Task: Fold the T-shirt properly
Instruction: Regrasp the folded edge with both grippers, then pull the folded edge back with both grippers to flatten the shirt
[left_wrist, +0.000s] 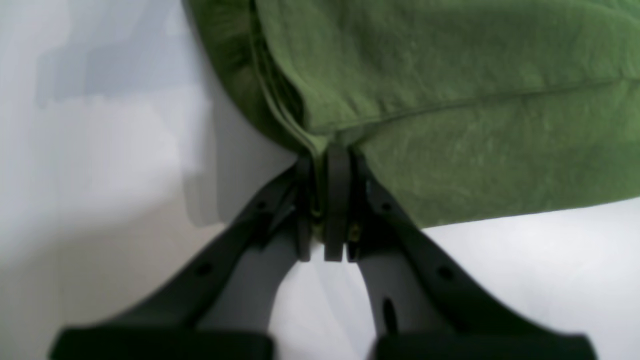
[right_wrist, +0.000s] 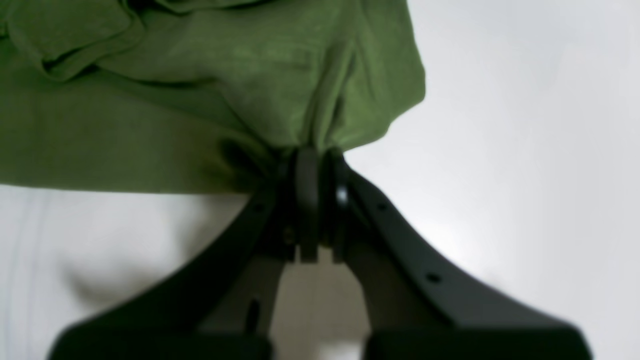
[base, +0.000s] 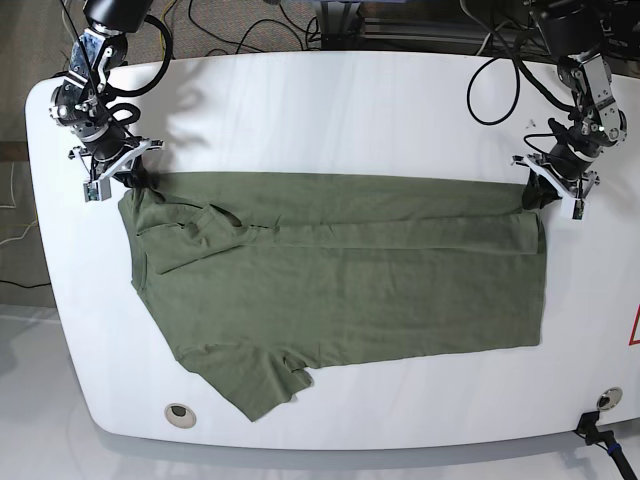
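Two tools, one shirt, one bench. The left tool (left_wrist: 327, 200) is clamped on a bunched corner of the shirt (left_wrist: 450, 100), its fingers (left_wrist: 337, 200) pressed together with green cloth pinched between them. The right tool (right_wrist: 315, 200) is likewise clamped on a gathered corner of the cloth.

In the base view the two tools grip the shirt's far edge at opposite ends, near the bench's far corners. The shirt (base: 340, 280) lies spread across the middle of the white bench (base: 330, 110), with a sleeve reaching toward the near edge.
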